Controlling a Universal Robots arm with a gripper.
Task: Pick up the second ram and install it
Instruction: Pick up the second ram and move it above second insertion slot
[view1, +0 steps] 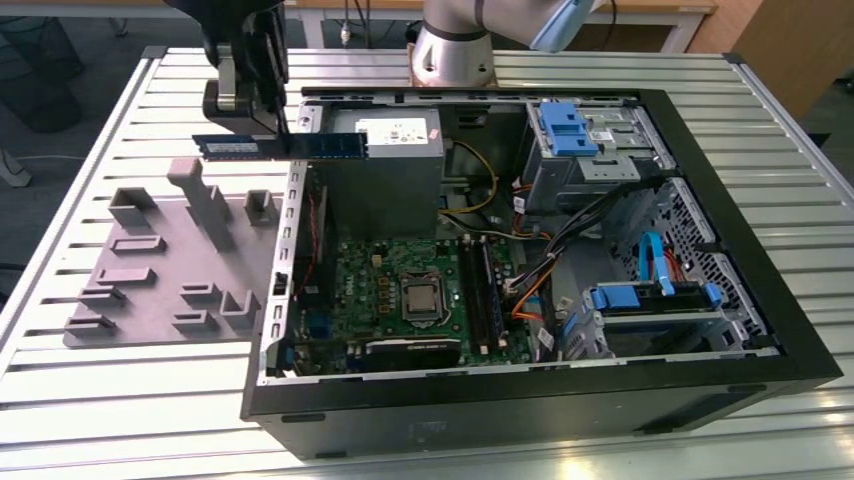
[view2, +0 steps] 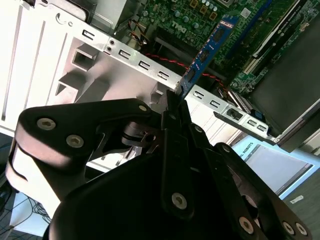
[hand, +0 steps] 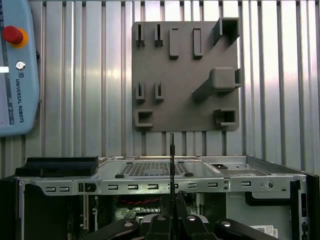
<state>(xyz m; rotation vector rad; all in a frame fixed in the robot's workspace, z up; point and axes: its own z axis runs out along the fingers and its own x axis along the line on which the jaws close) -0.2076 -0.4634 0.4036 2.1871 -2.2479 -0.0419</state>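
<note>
The second ram (view1: 280, 147) is a long blue stick with dark chips. It hangs level in the air above the open computer case's wall on the exterior view's left, beside the power supply (view1: 387, 150). My black gripper (view1: 262, 122) comes down from above and is shut on the stick near its middle. In the second wrist view the ram (view2: 207, 50) sticks out of the gripper (view2: 173, 102) toward the green motherboard (view2: 210, 15). It appears edge-on in the first wrist view, the ram (hand: 172, 165) a thin dark line above the gripper (hand: 172, 202).
A grey fixture plate (view1: 160, 270) with raised holders lies on the slatted table outside the case (view1: 787, 330). Inside are the motherboard (view1: 400, 290), long dark memory slots (view1: 483, 290), cables and blue drive caddies (view1: 577, 128). A teach pendant (hand: 17, 70) lies on the table.
</note>
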